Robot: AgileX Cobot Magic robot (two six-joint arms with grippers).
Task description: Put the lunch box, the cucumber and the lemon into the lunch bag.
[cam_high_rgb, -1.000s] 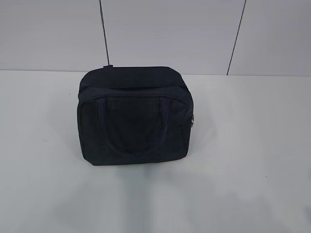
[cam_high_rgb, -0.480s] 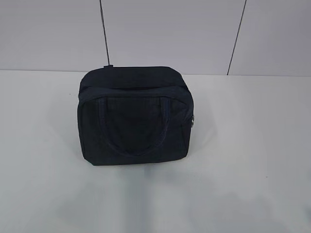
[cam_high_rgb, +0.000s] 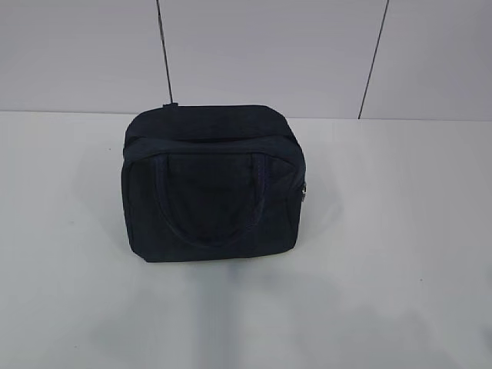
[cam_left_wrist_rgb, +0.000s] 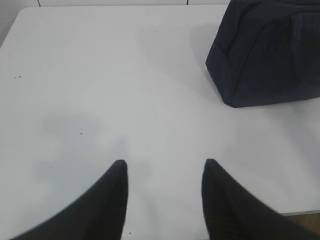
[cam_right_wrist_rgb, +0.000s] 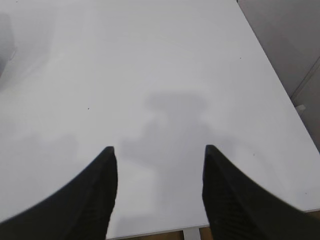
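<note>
White desk [cam_high_rgb: 400,231] carries the items. Lunch bag [cam_high_rgb: 211,184] stands upright and zipped, ahead and to the right of the left claw [cam_left_wrist_rgb: 164,172], well apart from it. Left claw: released, empty, above bare desk. Right claw [cam_right_wrist_rgb: 159,160]: released, empty.

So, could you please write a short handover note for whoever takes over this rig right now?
Left gripper: open, empty, above bare table.
Right gripper: open, empty, over bare table too.
Lunch bag: upright mid-table, appears closed, zipper pull on its right side.
Lunch box, cucumber, lemon: not visible in any view.
Done: cannot tell whether they are already inside.
Left: check the bag's contents, then pack anything missing.
</note>
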